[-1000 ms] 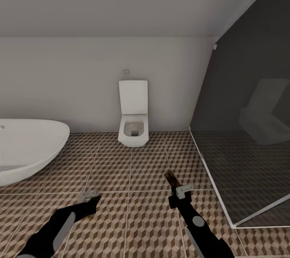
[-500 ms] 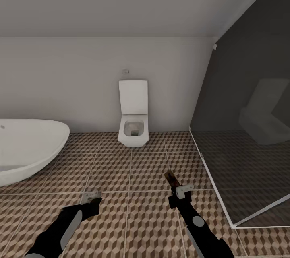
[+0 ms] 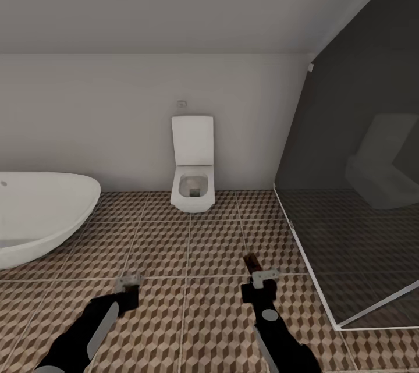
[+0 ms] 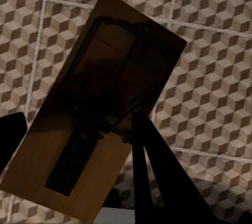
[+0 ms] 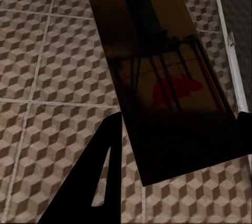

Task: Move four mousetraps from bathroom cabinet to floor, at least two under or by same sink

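Observation:
Each gripper carries a mousetrap above the cube-patterned bathroom floor (image 3: 192, 251). In the left wrist view a tan wooden mousetrap (image 4: 100, 103) with dark wire parts sits between the dark fingers (image 4: 157, 166); my left gripper (image 3: 129, 283) is shut on it at the lower left of the head view. In the right wrist view another mousetrap (image 5: 163, 72), with a red spot, is held between the fingers (image 5: 100, 171). My right gripper (image 3: 259, 275) is shut on that mousetrap (image 3: 251, 262), whose end sticks forward. The cabinet and the sink are out of view.
A white oval bathtub (image 3: 41, 213) stands at the left. A white toilet (image 3: 192, 166) is against the far wall. A dark glass shower enclosure (image 3: 355, 198) with a white floor rail fills the right side.
The right arm has drawn back and slightly left, with its mousetrap now pointing straighter ahead. The left arm has shifted a little, its gripper turning more upright. The camera has not moved.

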{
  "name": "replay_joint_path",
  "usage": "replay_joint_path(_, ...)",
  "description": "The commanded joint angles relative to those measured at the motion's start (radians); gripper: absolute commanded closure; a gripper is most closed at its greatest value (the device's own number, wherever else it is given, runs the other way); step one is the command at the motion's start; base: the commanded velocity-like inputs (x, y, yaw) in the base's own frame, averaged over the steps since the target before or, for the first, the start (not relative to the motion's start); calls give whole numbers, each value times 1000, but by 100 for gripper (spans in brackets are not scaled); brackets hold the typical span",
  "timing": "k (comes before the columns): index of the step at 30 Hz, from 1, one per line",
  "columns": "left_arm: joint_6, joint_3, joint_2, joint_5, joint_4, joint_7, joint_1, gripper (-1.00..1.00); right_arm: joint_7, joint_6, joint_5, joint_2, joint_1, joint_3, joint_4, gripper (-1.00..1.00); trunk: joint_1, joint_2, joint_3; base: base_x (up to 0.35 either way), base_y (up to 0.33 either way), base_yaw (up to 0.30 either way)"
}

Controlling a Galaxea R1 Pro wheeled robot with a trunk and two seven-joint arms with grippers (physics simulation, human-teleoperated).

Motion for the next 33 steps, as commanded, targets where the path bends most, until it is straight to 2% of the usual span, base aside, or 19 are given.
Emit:
replay_joint_path(1, 3, -5, 1, 11, -6, 13, 0, 100, -14, 22, -3, 3, -1, 2, -6, 100, 1, -2, -2, 0, 0, 0)
replay_joint_path(3, 3, -6, 1, 11, -15, 17, -1, 100, -20, 52, -20, 5, -1, 2, -11, 100, 1, -2, -2, 0, 0, 0)
replay_joint_path(6, 2, -7, 1, 11, -24, 22, -1, 100, -25, 155, -62, 5, -1, 1, -47, 100, 1, -2, -2, 0, 0, 0)
replay_joint_path(10, 2, -8, 0, 11, -26, 24, -1, 100, -26, 257, -74, 1, -1, -7, -114, 100, 1, -2, -2, 0, 0, 0)
replay_joint_path(12, 2, -8, 0, 11, -26, 24, 0, 100, -26, 315, -76, 0, -1, -29, -150, 100, 1, -2, -2, 0, 0, 0)
replay_joint_path(14, 2, -9, 0, 12, -27, 22, 0, 100, -23, 342, -77, -1, -1, -64, -170, 100, 1, -2, -2, 0, 0, 0)
replay_joint_path(18, 2, -10, -1, 13, -27, 21, -1, 100, -16, 355, -79, -1, -1, -89, -184, 100, 1, -2, -2, 0, 0, 0)
replay_joint_path(24, 1, -18, -2, 13, -60, 19, 0, 100, -14, 334, -80, 0, -1, -92, -188, 100, 1, -2, -2, 0, 0, 0)
replay_joint_path(27, 1, -59, -1, 12, -108, 18, -1, 100, -14, 326, -81, 1, -1, -91, -189, 100, 1, -2, -2, 0, 0, 0)
replay_joint_path(33, 3, -129, 0, 12, -135, 20, 0, 100, -15, 323, -81, 2, -1, -88, -189, 100, 1, -2, -2, 0, 0, 0)
